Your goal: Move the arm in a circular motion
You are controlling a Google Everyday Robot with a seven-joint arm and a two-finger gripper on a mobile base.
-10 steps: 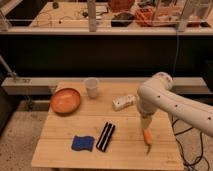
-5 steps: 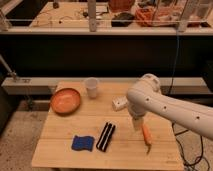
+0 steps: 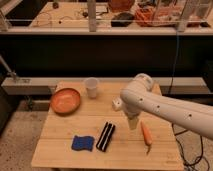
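The arm [image 3: 165, 107] is a thick cream-white tube with small dark screw holes. It reaches in from the right edge over the wooden table [image 3: 60, 127]. It bends at a rounded joint [image 3: 139, 86] and points down. Its gripper [image 3: 133, 123] is the small tapered beige tip, hanging well above the table's middle, between a black bar [image 3: 105, 136] and an orange carrot [image 3: 146, 133]. It holds nothing that I can see.
An orange bowl [image 3: 65, 100] and a white cup [image 3: 91, 87] stand at the back left. A small white bottle [image 3: 117, 104] lies partly behind the arm. A blue sponge [image 3: 82, 143] lies front left. A railing and cluttered bench run behind.
The arm has swung left over the table. Its tip moved from above the carrot to a spot left of it, closer to the black bar. The objects have not moved.
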